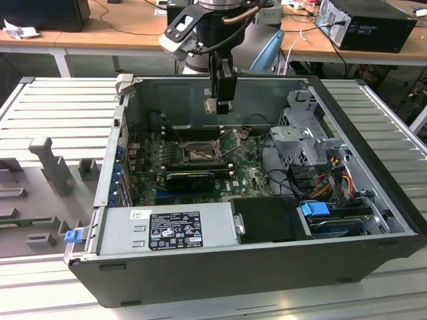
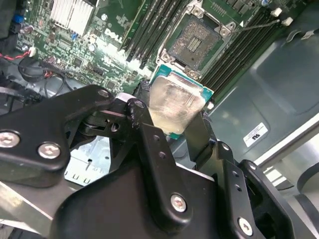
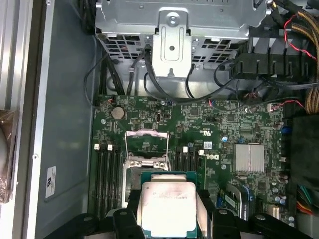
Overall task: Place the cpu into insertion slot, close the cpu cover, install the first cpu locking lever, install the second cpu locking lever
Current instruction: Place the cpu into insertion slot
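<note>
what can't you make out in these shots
- cpu underside: it faces away from the camera in both wrist views, so its contacts are hidden.
- cpu edge nearest the gripper: cut off by the picture's edge in the first wrist view.
- socket: the side nearest the cpu is hidden behind it in the first wrist view.
- socket pins: too small to check in the exterior view.

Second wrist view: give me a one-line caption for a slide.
The claw grips the cpu by its edges, held clear of the uncovered insertion slot on the motherboard.
</note>
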`<action>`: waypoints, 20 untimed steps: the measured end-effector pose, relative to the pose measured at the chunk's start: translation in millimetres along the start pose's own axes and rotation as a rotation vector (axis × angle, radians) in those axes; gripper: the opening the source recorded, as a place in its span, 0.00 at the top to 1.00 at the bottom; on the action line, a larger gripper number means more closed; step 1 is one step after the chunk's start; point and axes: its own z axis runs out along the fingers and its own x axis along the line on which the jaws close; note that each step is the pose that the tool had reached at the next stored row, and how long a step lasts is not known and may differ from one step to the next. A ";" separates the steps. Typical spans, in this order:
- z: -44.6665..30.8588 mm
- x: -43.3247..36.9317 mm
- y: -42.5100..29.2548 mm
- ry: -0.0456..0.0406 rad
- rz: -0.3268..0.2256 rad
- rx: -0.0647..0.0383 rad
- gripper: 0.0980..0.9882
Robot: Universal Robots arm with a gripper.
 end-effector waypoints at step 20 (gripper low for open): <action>51.8 0.9 -14.7 0.0002 -0.002 0.002 0.52</action>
